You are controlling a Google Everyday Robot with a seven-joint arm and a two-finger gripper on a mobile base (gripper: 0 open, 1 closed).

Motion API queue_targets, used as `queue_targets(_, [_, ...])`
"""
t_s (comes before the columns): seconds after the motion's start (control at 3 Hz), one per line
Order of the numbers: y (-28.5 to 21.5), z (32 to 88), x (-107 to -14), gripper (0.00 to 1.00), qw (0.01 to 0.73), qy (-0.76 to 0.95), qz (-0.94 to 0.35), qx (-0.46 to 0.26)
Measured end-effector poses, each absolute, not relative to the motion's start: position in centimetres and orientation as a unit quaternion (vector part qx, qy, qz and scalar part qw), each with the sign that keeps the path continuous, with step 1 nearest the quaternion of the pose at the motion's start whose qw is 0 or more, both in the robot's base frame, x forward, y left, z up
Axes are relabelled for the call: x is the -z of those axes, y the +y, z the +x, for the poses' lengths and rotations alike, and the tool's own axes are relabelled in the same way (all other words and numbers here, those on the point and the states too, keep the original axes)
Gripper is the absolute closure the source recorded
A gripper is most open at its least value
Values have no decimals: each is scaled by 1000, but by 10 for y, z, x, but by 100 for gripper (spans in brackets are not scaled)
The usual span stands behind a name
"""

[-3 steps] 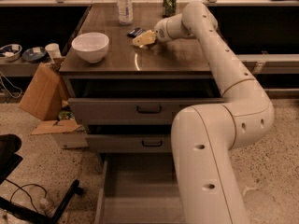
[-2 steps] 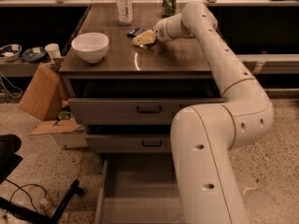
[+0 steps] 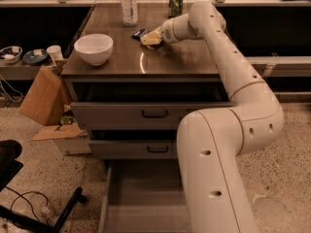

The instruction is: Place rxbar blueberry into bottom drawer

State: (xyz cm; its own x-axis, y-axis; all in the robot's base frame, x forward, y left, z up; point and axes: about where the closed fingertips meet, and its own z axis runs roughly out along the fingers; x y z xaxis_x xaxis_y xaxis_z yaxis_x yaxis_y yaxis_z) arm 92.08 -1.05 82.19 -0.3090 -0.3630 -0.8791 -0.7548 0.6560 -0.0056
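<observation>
The rxbar blueberry (image 3: 139, 33) is a small dark bar lying flat on the wooden cabinet top (image 3: 184, 62), behind the middle. My gripper (image 3: 149, 38) reaches across the top from the right and sits right beside the bar, at its right front edge, low over the surface. Whether it touches the bar I cannot tell. The bottom drawer (image 3: 141, 205) is pulled out at the foot of the cabinet; its grey floor is bare, and my arm hides its right part.
A white bowl (image 3: 93, 47) stands at the left of the top. A clear bottle (image 3: 129, 4) and a green can (image 3: 176, 0) stand at the back. The two upper drawers (image 3: 154, 114) are slightly ajar. A cardboard box (image 3: 46, 98) and a chair base (image 3: 29, 208) are on the left.
</observation>
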Motion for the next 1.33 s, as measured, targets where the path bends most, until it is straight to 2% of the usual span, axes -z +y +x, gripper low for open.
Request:
queue_targets(0.67, [-23, 918, -849, 100, 472, 782, -358, -193])
queue_targets(1.33, [-85, 879, -909, 100, 454, 800, -364, -147])
